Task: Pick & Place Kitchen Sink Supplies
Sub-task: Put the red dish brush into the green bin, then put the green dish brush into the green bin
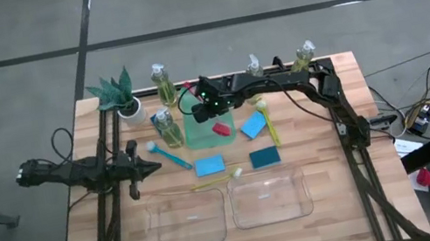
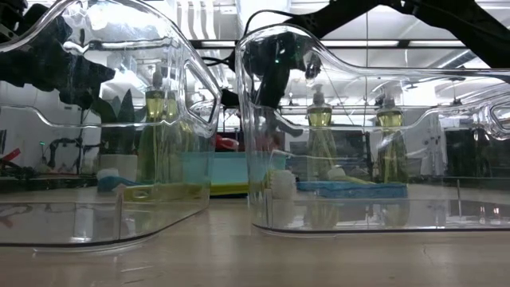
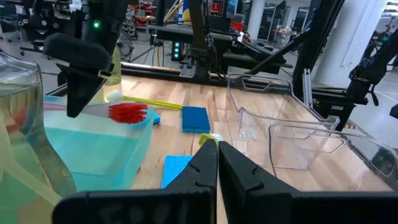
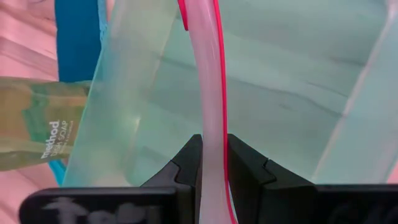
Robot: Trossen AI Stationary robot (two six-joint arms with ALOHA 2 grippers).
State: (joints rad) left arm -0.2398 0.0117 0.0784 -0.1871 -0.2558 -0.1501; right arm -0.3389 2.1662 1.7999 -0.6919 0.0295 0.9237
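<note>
One red brush (image 4: 208,74) sits clamped by its pale handle in our right gripper (image 4: 210,163), held above the green tray (image 1: 204,131) with its bristle head at the tray's edge. Our left gripper (image 3: 217,163) waits clenched and empty near the table's left side.

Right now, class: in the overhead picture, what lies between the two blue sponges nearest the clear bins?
In the high view, only a white brush head lies near the gap between the lighter sponge and the darker sponge; otherwise bare wood.
</note>
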